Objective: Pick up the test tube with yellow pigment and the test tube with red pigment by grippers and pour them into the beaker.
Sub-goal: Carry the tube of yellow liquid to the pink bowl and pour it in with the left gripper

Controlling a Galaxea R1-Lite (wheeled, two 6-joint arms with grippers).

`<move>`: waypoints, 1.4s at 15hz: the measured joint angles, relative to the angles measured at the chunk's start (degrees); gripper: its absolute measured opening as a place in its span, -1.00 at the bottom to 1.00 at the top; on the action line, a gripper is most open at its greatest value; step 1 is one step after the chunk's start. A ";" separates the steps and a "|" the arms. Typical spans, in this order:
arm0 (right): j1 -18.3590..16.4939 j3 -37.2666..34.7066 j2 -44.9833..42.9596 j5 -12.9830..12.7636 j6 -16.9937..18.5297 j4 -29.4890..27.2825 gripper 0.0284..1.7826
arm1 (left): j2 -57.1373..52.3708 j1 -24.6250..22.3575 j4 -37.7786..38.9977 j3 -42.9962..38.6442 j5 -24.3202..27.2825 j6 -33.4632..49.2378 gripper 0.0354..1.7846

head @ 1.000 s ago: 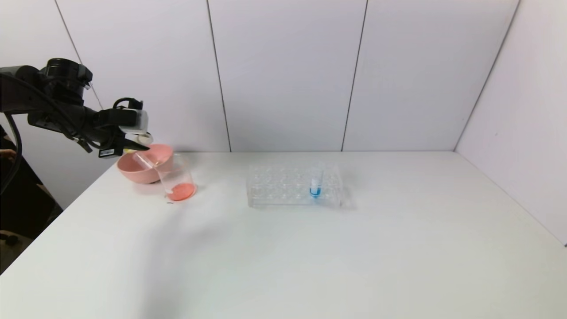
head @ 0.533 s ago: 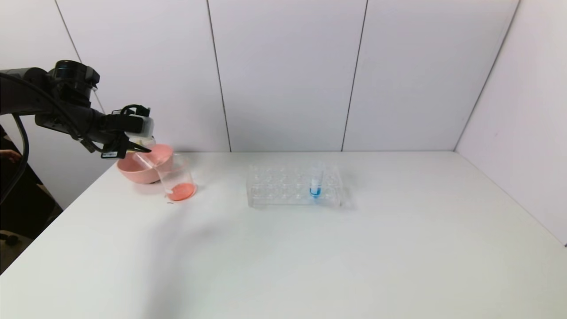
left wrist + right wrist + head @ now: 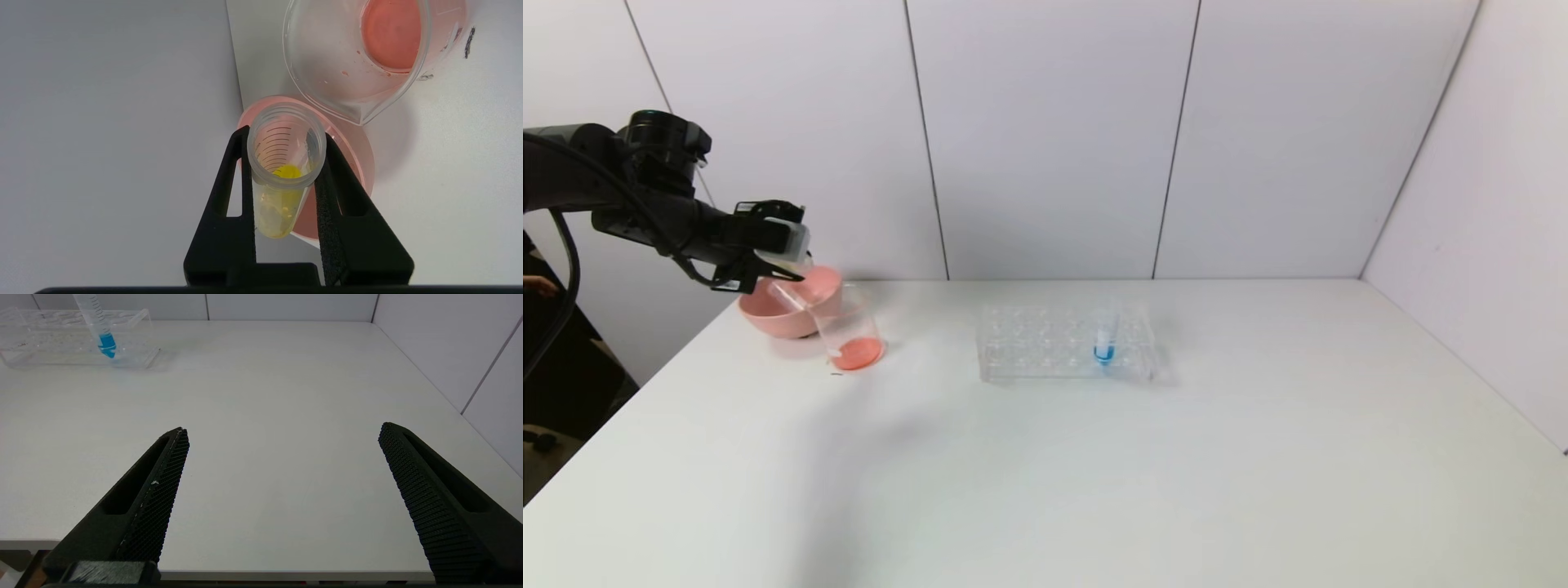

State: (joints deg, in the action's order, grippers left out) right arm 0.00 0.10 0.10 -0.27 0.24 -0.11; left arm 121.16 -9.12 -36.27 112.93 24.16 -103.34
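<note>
Left gripper is sitting at the upper left of the head view, clamping the test tube with yellow pigment above the pink bowl. The beaker, orange-red liquid inside, is standing just beside the bowl. Right gripper is hanging spread wide over the table's near edge.
</note>
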 joint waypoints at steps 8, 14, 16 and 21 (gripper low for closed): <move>0.00 0.00 0.00 0.00 0.02 0.00 0.91 | -0.02 1.07 -0.15 -0.17 -2.47 -1.27 -0.54; 0.00 0.00 0.00 0.00 0.02 0.00 0.91 | -0.05 1.55 -0.26 -0.41 -5.53 -3.90 -0.54; 0.00 0.00 0.00 0.00 0.00 0.00 0.91 | 0.04 2.05 -0.26 -0.61 -6.01 -3.94 -0.54; 0.00 0.00 0.00 0.02 0.02 0.00 0.91 | 0.11 2.93 -0.09 -1.16 -10.65 -3.91 -0.54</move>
State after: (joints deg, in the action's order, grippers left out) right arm 0.00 0.10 0.10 -0.24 0.27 -0.11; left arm 121.27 -6.19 -36.35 111.78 13.51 -107.25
